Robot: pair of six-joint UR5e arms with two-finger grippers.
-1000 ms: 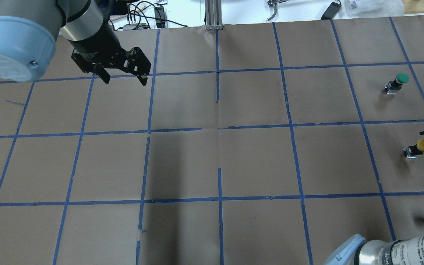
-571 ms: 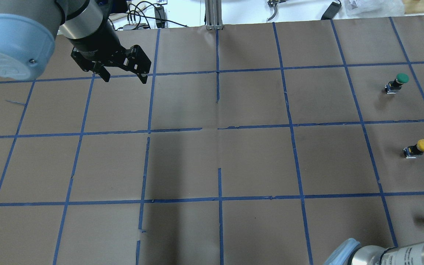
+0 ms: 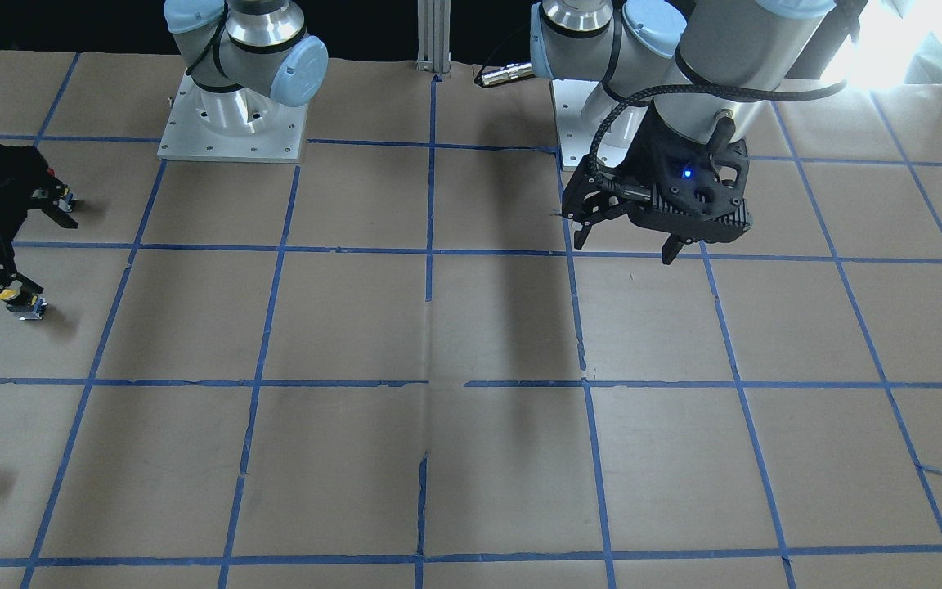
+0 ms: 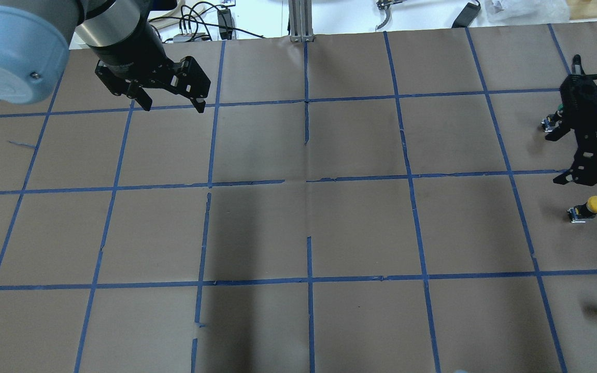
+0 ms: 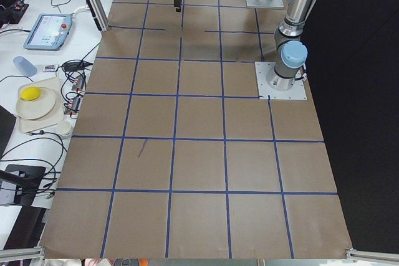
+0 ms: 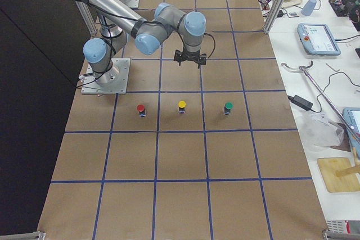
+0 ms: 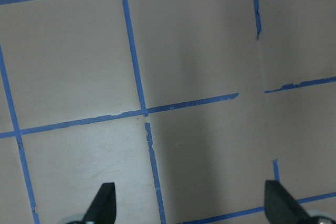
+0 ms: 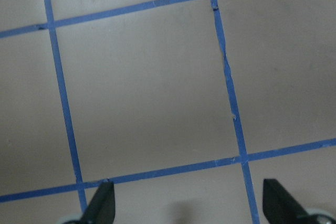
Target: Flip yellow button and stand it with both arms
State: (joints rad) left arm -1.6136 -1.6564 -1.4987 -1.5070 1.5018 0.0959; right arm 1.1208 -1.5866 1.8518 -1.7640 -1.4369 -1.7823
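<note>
The yellow button [image 4: 590, 206] stands upright on the brown table at the right, its cap pointing up; it also shows in the right exterior view [image 6: 181, 105] and, partly hidden, in the front view [image 3: 20, 303]. My right gripper [image 4: 557, 159] is open and empty. It hovers above the table just beyond the button, as the right exterior view [image 6: 188, 64] also shows. Its wrist view shows only bare table between the open fingertips [image 8: 102, 203]. My left gripper [image 4: 174, 108] is open and empty, far off at the table's far left [image 3: 624, 250].
A green button [image 6: 228, 107] lies beyond the yellow one, mostly hidden under my right gripper in the overhead view. A red button [image 6: 140, 108] lies nearer the robot. Blue tape lines [image 4: 309, 181] grid the table.
My right gripper has come in from the right edge of the overhead view, up and left over the green button. My right arm's elbow has left the bottom edge. My left gripper has stayed put.
</note>
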